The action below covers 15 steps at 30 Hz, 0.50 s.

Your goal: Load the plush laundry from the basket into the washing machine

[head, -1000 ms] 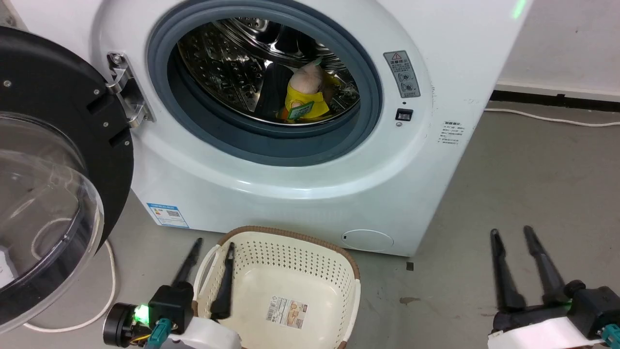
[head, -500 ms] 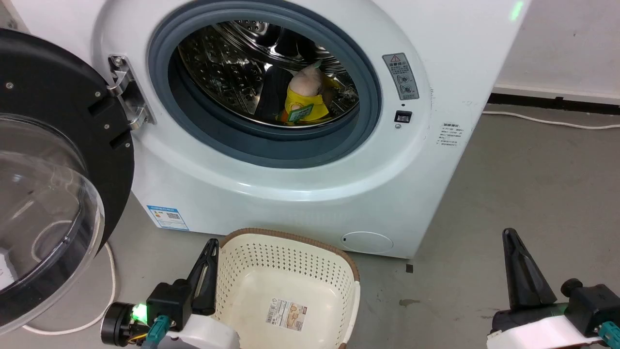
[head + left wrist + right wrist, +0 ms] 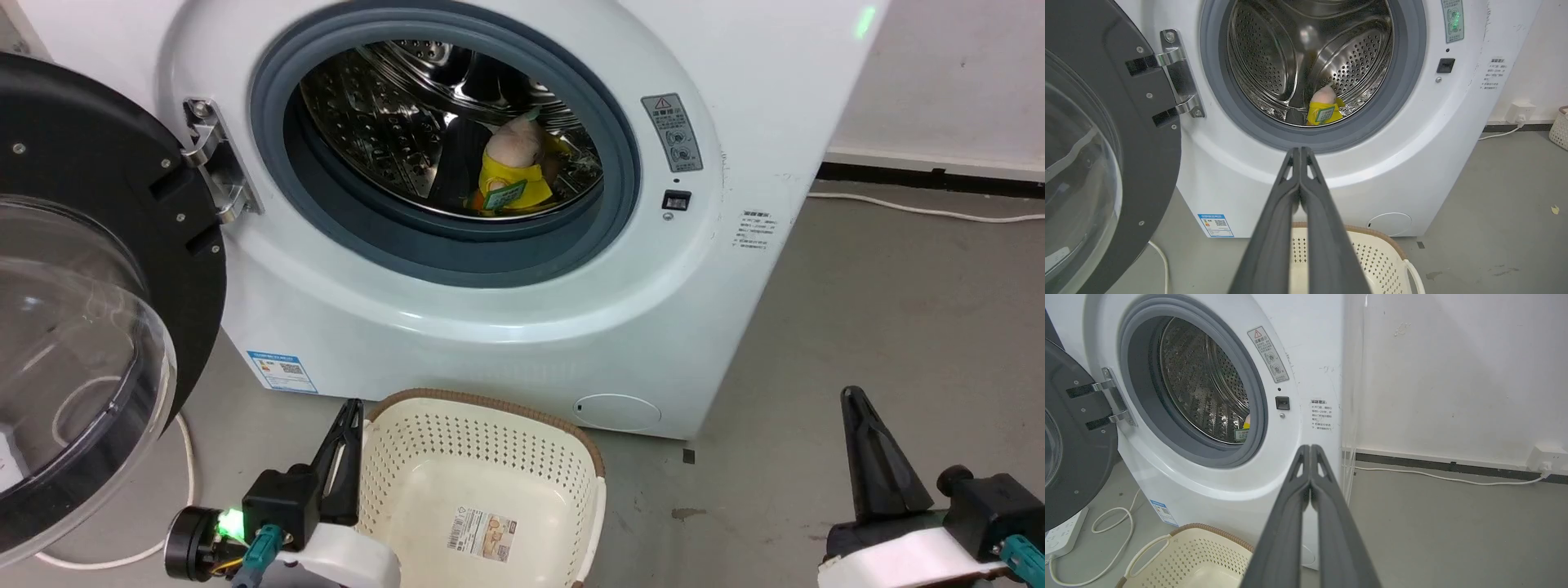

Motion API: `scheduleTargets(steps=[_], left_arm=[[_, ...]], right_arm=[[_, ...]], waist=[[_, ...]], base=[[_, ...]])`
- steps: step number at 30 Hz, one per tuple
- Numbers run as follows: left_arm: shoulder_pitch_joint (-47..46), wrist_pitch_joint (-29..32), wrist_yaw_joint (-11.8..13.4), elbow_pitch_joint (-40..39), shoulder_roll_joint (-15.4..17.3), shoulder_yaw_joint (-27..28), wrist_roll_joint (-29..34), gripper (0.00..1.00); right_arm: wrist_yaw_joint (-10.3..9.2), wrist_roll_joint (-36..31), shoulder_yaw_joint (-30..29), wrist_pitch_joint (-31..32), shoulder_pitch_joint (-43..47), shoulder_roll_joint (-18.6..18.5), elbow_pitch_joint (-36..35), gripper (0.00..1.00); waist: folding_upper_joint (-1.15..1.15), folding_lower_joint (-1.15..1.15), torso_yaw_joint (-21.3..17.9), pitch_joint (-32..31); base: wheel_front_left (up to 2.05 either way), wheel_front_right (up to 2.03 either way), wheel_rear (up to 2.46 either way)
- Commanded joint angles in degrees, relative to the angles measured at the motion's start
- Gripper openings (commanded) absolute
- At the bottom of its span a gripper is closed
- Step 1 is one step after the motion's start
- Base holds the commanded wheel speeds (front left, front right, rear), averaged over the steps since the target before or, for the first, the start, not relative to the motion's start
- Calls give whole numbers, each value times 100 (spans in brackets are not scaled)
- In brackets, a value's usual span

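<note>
The plush laundry [image 3: 512, 167] lies inside the steel drum of the white washing machine [image 3: 490, 318], pink head up, yellow clothing and green-white tag facing out; it also shows low in the drum in the left wrist view, plush laundry [image 3: 1325, 108]. The cream basket [image 3: 482, 482] stands on the floor before the washer, with nothing but the label on its floor. My left gripper [image 3: 351, 408] is shut beside the basket's left rim, holding nothing. My right gripper [image 3: 851, 398] is shut over bare floor at the lower right. Both wrist views show fingers pressed together, left gripper [image 3: 1299, 150] and right gripper [image 3: 1310, 447].
The washer's black-rimmed clear door [image 3: 82, 327] stands swung open at the left. A white cable [image 3: 184, 457] loops on the floor under it, and a power strip [image 3: 1061, 535] lies nearby. Another cable [image 3: 922, 208] runs along the wall at the right. Grey floor stretches right of the washer.
A second ago both grippers were open, the left one straddling the basket's left rim. Both have since shut, and the left now sits just outside the rim. The camera has shifted slightly.
</note>
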Motion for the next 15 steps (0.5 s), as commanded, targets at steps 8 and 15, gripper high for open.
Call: scheduleTargets(steps=[8,15], left_arm=[[66,114,-28,-89,-60,87,93,0],[79,196,-37,-136,-89,145,128,0]], right_arm=[[0,-96,20,103,-46,0,26,0],[-1,-138,29,186,-60,0,33,0]], waist=[[0,0,-9,-31],[0,0,-17,-58]], base=[[0,0,0],[0,0,0]])
